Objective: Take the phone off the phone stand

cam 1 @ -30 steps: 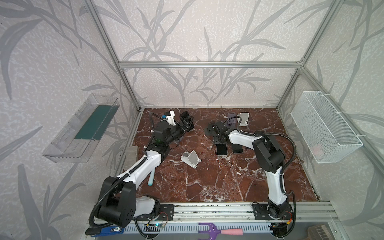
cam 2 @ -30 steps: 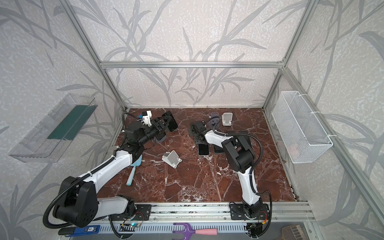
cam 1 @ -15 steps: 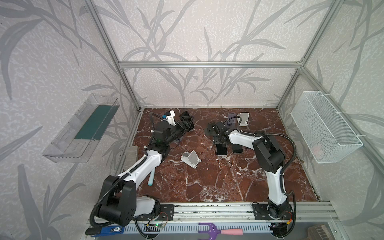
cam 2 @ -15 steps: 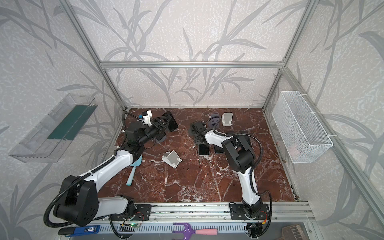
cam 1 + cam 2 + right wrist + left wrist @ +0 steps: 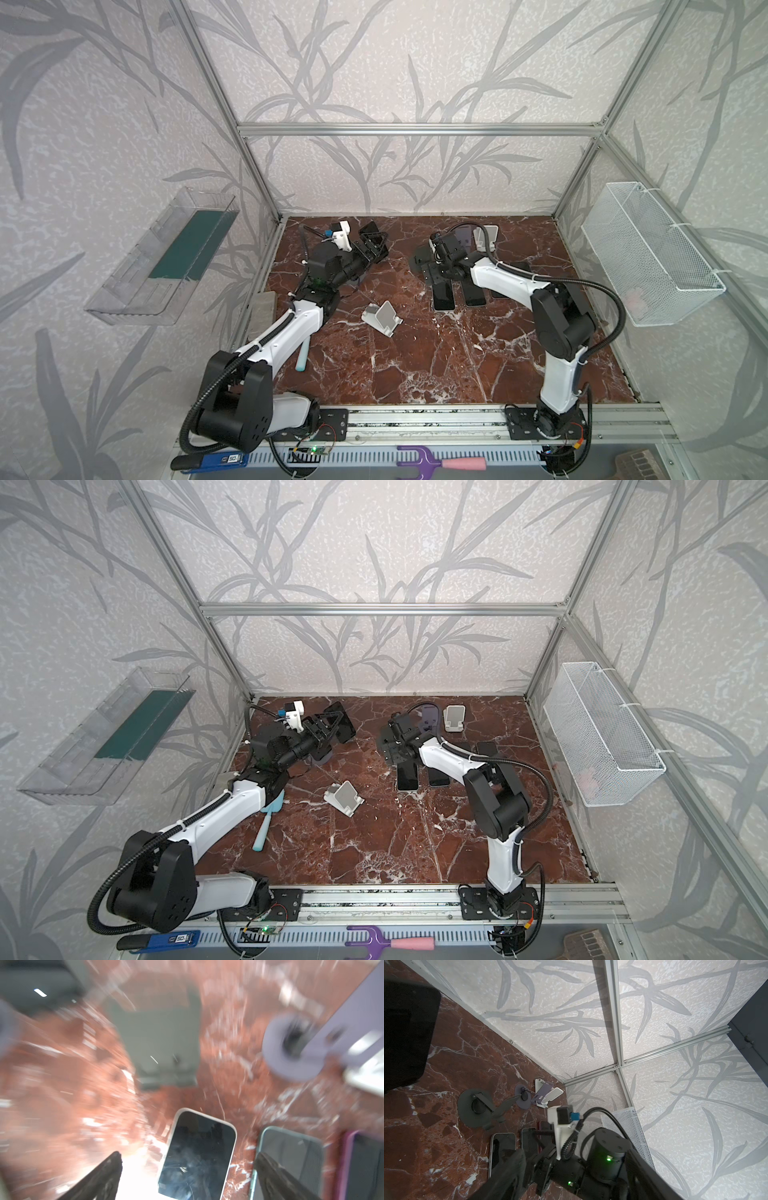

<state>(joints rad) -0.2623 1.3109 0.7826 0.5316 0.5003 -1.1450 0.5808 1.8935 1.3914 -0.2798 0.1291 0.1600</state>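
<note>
Phone flat beneath right gripper

Right wrist view smeared; my right gripper cropped at the edge, pink phone maybe half shown.

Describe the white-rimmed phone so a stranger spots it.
On the marble table, a row of phones lies flat before the dark round stand. It is the leftmost phone in both top views, white-rimmed, unlike the greenish-rimmed phone beside it.
</note>
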